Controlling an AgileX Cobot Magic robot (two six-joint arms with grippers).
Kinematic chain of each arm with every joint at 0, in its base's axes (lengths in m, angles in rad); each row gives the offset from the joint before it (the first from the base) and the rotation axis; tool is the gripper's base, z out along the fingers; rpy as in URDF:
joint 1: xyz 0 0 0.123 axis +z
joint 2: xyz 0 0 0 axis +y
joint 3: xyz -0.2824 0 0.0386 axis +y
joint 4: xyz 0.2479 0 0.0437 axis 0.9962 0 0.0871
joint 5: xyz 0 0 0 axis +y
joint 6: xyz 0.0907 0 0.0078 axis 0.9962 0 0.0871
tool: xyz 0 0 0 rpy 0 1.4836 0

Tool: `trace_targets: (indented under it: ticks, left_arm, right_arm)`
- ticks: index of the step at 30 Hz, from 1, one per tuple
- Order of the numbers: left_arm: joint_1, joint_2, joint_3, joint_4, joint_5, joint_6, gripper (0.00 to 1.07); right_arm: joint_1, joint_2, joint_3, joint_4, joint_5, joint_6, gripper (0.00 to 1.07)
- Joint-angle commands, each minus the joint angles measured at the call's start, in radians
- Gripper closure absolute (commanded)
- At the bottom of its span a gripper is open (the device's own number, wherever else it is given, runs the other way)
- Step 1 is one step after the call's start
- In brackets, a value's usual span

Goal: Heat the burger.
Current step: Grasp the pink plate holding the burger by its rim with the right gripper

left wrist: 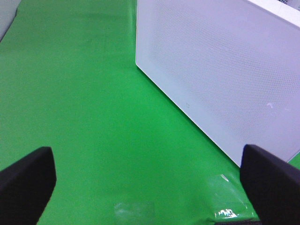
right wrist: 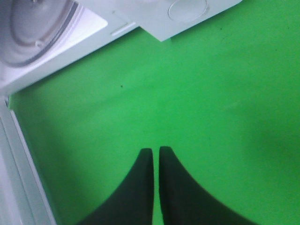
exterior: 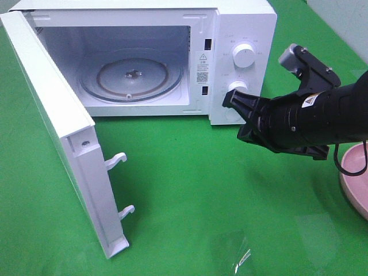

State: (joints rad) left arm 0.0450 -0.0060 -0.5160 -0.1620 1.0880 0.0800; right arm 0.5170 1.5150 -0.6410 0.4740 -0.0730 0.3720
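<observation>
While the door [exterior: 57, 132] hangs open so the turntable [exterior: 132, 77] can take the burger, the right claw [right wrist: 153, 151] hovers pinched shut, empty; the left claw [left wrist: 149, 185] gapes wide.

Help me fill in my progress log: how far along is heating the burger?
Done: the microwave door stands open and the turntable is bare. In hand: nothing; the right end effector is shut and empty in front of the control panel, the left end effector open over the cloth. Left: the burger shows in no view; it must go in, the door be closed and a dial turned.
</observation>
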Motion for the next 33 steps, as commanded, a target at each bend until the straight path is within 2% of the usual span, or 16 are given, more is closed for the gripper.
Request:
trace_targets:
  ticks: [1,2,3,4,9,10,12,21,22,23,25,26,27,29,31,33]
  left_arm:
    - [-0.002,-0.015,0.000,-0.004,-0.017,0.003,0.06]
    - [-0.002,-0.015,0.000,-0.004,-0.017,0.003,0.06]
    - [-0.002,-0.015,0.000,-0.004,-0.017,0.003,0.06]
    - [-0.002,-0.015,0.000,-0.004,-0.017,0.003,0.06]
    - [-0.002,-0.015,0.000,-0.004,-0.017,0.003,0.06]
    - [-0.002,-0.015,0.000,-0.004,-0.017,0.003,0.06]
    - [-0.002,-0.015,0.000,-0.004,-0.017,0.003,0.06]
    - [-0.002,-0.015,0.000,-0.004,-0.017,0.003,0.06]
    - [-0.002,-0.015,0.000,-0.004,-0.017,0.003,0.06]
    - [-0.002,-0.015,0.000,-0.004,-0.017,0.003,0.06]
    - [-0.002,-0.015,0.000,-0.004,-0.017,0.003,0.06]
    - [-0.002,-0.015,0.000,-0.004,-0.017,0.003,0.06]
    - [-0.002,-0.015,0.000,-0.004,-0.017,0.003,0.06]
    - [-0.002,-0.015,0.000,-0.004,-0.017,0.003,0.06]
    - [-0.002,-0.015,0.000,-0.004,-0.017,0.003,0.06]
    - [-0.002,-0.015,0.000,-0.004,-0.017,0.003,0.06]
  right_arm:
    - [-0.004,-0.013,-0.033,-0.113,0.148,-0.054,1.02]
    - [-0.004,-0.013,-0.033,-0.113,0.148,-0.054,1.02]
    - [-0.004,-0.013,-0.050,-0.191,0.215,-0.054,1.02]
    - [-0.004,-0.013,-0.050,-0.191,0.215,-0.054,1.02]
    - [-0.004,-0.013,-0.121,-0.390,0.425,-0.053,1.00]
    - [-0.004,-0.013,-0.121,-0.390,0.425,-0.053,1.00]
    - [-0.004,-0.013,-0.166,-0.502,0.579,-0.054,0.99]
    - [-0.004,-0.013,-0.236,-0.618,0.808,-0.066,0.94]
    - [-0.004,-0.013,-0.245,-0.644,0.846,-0.071,0.88]
    - [-0.004,-0.013,-0.245,-0.644,0.846,-0.071,0.88]
    - [-0.004,-0.013,-0.245,-0.680,0.885,-0.130,0.62]
    - [-0.004,-0.013,-0.245,-0.680,0.885,-0.130,0.62]
    - [-0.004,-0.013,-0.245,-0.682,0.893,-0.161,0.47]
    - [-0.004,-0.013,-0.245,-0.682,0.893,-0.161,0.47]
    - [-0.004,-0.013,-0.245,-0.707,0.879,-0.180,0.21]
    - [-0.004,-0.013,-0.245,-0.723,0.876,-0.180,0.16]
